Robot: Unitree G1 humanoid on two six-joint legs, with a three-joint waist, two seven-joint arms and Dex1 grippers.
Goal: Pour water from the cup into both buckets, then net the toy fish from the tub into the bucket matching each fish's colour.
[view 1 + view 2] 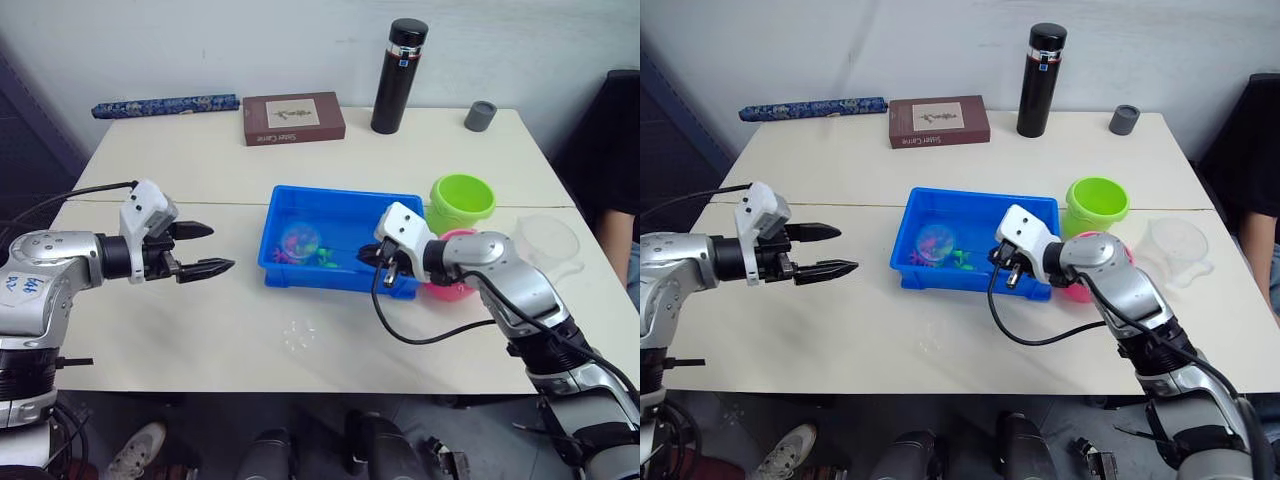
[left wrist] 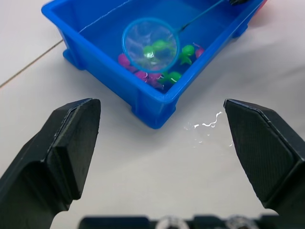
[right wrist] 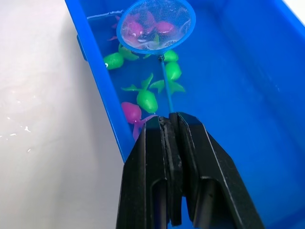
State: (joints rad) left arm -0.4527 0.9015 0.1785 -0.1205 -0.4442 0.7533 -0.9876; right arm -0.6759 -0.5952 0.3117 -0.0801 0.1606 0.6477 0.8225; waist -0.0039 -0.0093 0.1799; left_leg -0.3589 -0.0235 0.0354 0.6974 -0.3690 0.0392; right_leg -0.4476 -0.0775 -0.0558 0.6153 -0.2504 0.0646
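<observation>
The pale table [image 1: 230,330] carries everything, and near its middle sits the blue tub [image 1: 300,275], holding water and a cluster of toy fish [image 3: 147,99] — green ones and pink ones, gathered toward its near-left corner. To the right of the tub stand the 2 buckets: the green bucket [image 1: 462,203] farther back, the pink bucket [image 1: 447,291] nearer and mostly hidden behind the right arm. Right of those, near the table's right edge, rests the clear cup [image 1: 1177,247]. Along the far edge lie a brown book [image 1: 294,118], a tall black flask [image 1: 398,76], a small grey cup [image 1: 480,115] and a long dark patterned roll [image 1: 165,104]. The right gripper [image 3: 170,125] is over the tub's near-right rim, its fingers pressed together on the thin handle of the net [image 3: 156,25]; the light blue hoop is over the fish, with at least 1 pink fish showing through the mesh — whether it lies inside the hoop or under it I cannot tell. The left gripper [image 1: 202,250] hangs above the bare table left of the tub, its fingers spread wide with nothing between them. A small splash of water [image 1: 298,335] glistens on the table near the tub.
</observation>
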